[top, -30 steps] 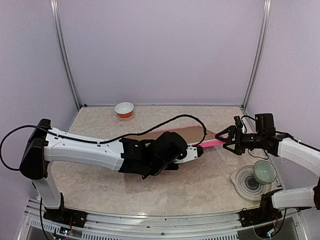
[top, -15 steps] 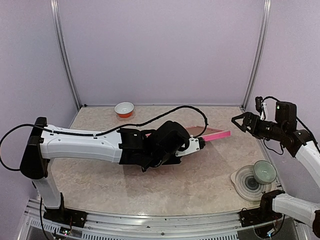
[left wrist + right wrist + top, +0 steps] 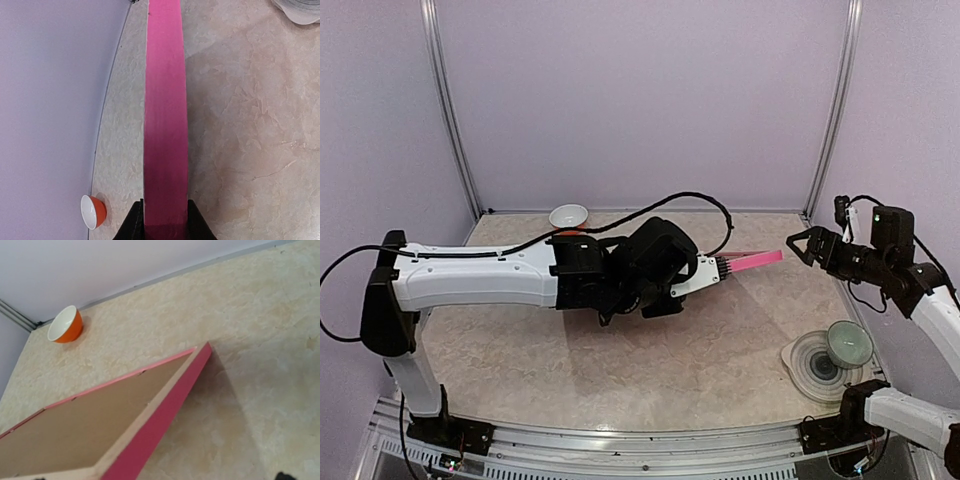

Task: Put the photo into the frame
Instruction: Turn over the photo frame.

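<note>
Now still after backing off rightward, the right gripper (image 3: 798, 245) gapes wide and holds nothing. The left gripper (image 3: 165, 222) stays nearly closed, pinching one edge of the frame (image 3: 165, 125), now raised tilted above the table (image 3: 700, 350). Only its brown back shows; the photo is not in sight. The frame looks stiff and light but long, so it likely needs support at the far edge too.

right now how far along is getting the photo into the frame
Done so far: the thin pink rectangular picture frame is lifted and tilted. In hand: the left gripper is shut on its edge, and the open right gripper hangs apart from it. A brown board fills the frame's back. Left: the photo shows in no view, so whether it is already inside cannot be told.
</note>
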